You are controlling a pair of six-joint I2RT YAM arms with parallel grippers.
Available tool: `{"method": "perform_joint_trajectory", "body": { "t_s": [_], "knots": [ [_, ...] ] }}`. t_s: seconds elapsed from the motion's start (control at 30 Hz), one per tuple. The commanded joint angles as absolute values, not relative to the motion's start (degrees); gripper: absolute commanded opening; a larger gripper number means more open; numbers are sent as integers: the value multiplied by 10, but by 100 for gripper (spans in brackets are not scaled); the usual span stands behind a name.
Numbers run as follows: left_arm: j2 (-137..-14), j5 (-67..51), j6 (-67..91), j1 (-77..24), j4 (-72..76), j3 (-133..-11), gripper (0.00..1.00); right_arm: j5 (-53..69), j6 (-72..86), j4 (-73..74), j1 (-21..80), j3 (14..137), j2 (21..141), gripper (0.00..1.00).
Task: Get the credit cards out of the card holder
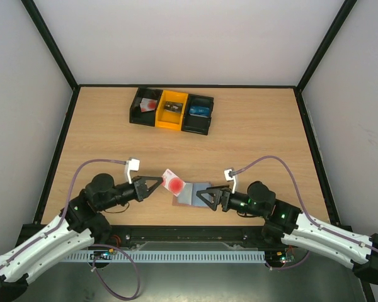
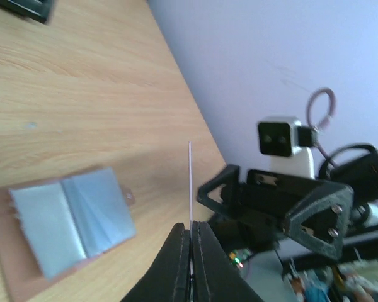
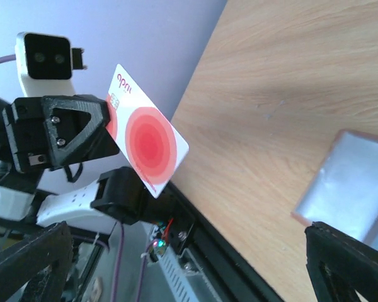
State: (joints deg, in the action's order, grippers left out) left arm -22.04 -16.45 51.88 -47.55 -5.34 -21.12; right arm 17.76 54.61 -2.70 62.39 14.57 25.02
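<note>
Left gripper (image 1: pixel 159 182) is pinching the red card (image 1: pixel 174 184) beside the lower-centre card holder (image 1: pixel 190 192); right gripper (image 1: pixel 205 196) is hanging spread.

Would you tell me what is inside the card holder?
The card holder shows no card in its two grey-blue pockets; one tucked fully inside would be hidden. The reddish card is out, gripped by the left claw.

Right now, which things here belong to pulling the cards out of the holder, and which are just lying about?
For the job: red-circled card, pinched in the left gripper; card holder, flat on the table at the open right gripper; left black bin, at the far side, for the cards.
Lying about: orange bin, right black bin, both at the far side.
</note>
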Motion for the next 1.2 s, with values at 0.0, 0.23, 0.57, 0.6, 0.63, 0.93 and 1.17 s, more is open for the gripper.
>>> {"method": "perform_joint_trajectory", "body": {
  "t_s": [0.0, 0.23, 0.57, 0.6, 0.63, 0.93, 1.17],
  "knots": [
    [-218, -36, 531, -466, -141, -244, 3, 103, 531, 9, 628, 165, 238, 98],
    [-248, 77, 550, -431, -140, -247, 3, 77, 520, 5, 628, 165, 248, 98],
    [-423, -33, 478, -217, -60, -315, 3, 85, 490, -4, 628, 179, 249, 98],
    [-438, -61, 473, -192, -45, -318, 3, 86, 486, -1, 628, 183, 262, 98],
    [-456, -87, 468, -167, -29, -324, 3, 88, 481, 1, 628, 186, 267, 98],
    [-622, -132, 399, -61, 30, -425, 3, 102, 486, -10, 628, 191, 273, 98],
    [-739, -90, 385, -53, 58, -504, 3, 94, 481, 0, 628, 207, 277, 98]
  ]
}}
